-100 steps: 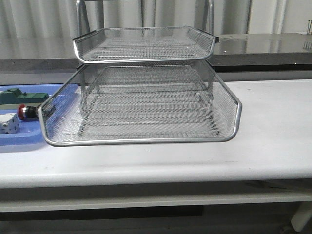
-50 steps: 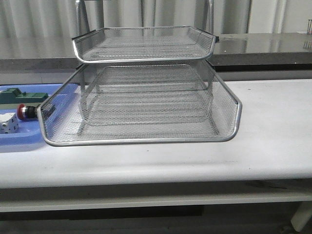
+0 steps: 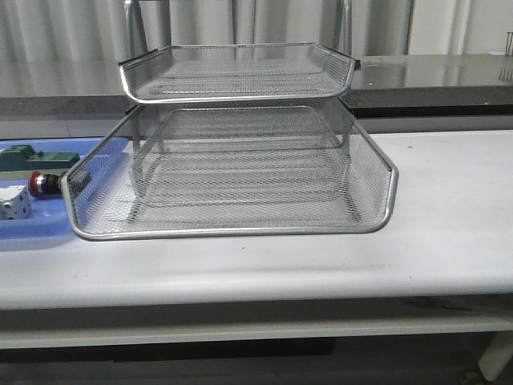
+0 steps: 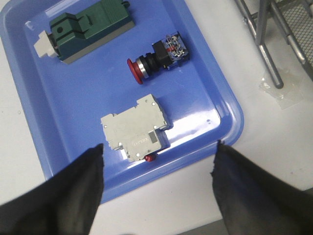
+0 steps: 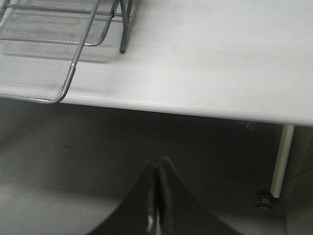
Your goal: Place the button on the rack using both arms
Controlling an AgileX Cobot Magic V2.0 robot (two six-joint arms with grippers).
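Front view: blue tray (image 3: 40, 228) cut by the left edge and partly behind the rack (image 3: 232, 160); the rack's uprights run off the top. Button (image 3: 44, 184) shows its red head and part of its body, the rest behind the mesh wall. Neither arm in front view. Left wrist view: both fingers (image 4: 58, 196) of left claw (image 4: 159, 193) cut by the bottom edge; rack's legs and part of its mesh only, rest cropped. Right wrist view: rack's tray corners and a leg only; counter (image 5: 220, 58) cut on three sides.

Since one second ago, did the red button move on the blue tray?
No. In the front view the button lies at the same spot beside the rack rim, on the blue tray, as before.
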